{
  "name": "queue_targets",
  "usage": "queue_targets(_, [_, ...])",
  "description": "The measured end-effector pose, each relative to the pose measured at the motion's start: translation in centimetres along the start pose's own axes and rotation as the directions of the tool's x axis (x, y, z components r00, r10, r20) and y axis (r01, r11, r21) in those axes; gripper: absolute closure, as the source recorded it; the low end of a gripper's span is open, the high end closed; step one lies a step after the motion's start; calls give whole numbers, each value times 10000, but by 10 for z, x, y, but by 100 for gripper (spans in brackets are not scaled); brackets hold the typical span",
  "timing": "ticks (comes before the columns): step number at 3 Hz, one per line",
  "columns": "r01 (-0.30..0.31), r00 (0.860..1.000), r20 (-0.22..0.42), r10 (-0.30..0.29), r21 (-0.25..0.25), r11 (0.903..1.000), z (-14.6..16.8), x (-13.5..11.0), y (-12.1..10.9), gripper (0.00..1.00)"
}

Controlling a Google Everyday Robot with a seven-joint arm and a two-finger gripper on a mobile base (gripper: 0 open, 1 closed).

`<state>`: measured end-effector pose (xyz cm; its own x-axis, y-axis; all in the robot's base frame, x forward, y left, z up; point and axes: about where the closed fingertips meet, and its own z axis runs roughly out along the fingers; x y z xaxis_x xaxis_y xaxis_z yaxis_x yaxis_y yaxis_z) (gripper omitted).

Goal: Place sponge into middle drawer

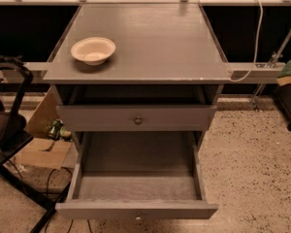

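Note:
The middle drawer (136,209) is the lower of the two knobbed grey drawers. It is pulled out toward me, and its inside shows only bare grey wood grain. The sponge is partly in view at the right edge: not on the cabinet top, not in the drawer, not on the floor. The gripper is not in view.
A cream round bowl (93,50) sits at the left of the grey cabinet top (150,42). The upper drawer (138,118) is shut. A black chair (7,130) and a cardboard box (41,147) stand at the left. A white cable (256,33) hangs at the right, over speckled floor.

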<state>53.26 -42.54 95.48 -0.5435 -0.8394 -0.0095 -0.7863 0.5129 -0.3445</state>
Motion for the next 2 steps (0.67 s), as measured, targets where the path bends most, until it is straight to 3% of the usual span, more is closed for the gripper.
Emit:
queue_targets(1, [-317, 9883, 1439, 497, -1243, 9917, 39, 22, 48, 100])
queue_targets(2, [-992, 9316, 3103, 1893, -2841, 9537, 70, 51, 113, 100])
